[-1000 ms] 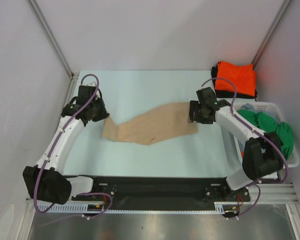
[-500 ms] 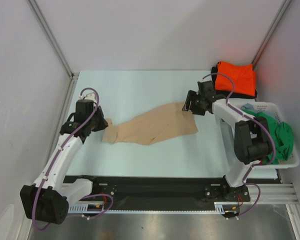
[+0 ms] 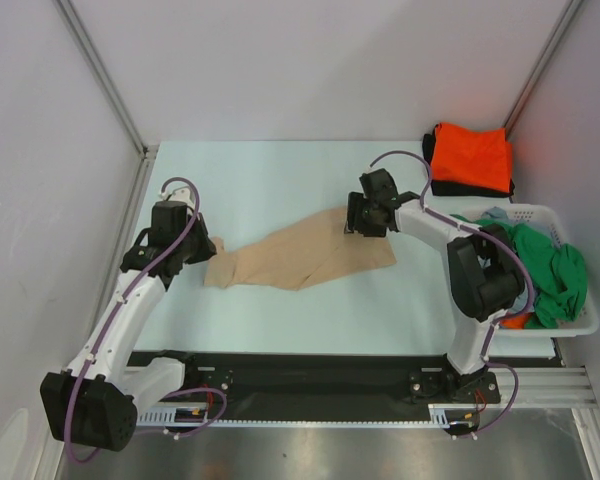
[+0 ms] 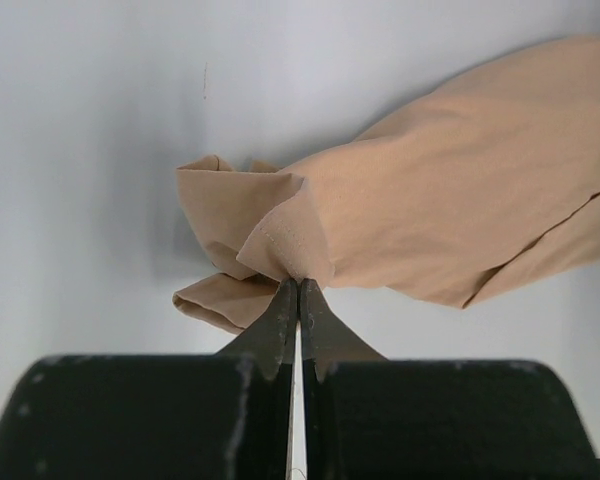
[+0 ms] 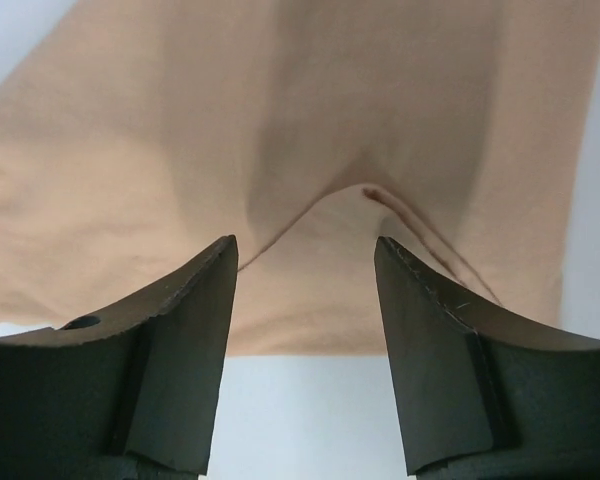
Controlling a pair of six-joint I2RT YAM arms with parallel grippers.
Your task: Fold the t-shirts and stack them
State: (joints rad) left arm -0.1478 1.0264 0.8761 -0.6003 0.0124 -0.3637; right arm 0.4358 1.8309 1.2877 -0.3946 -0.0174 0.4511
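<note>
5 tees: tan (image 3: pixel 300 255), orange (image 3: pixel 470 157), black (image 3: pixel 432 184), green (image 3: pixel 545 265), grey-blue (image 3: pixel 496 213), 1 basket (image 3: pixel 581 325), 2 arms (image 3: pixel 130 300)

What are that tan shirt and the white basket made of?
Tan shirt: soft, matte cloth, possibly cotton; it creases and bunches where pinched. White basket: seemingly rigid moulded plastic, smooth finish, with holes along its wall.

Pale mint-green flat worktop (image 3: pixel 280 170) fills the middle. Plain white wall panels (image 3: pixel 310 60) close in around it, slanted grey metal posts (image 3: pixel 100 75) run down the corners, and the light is soft and even.
</note>
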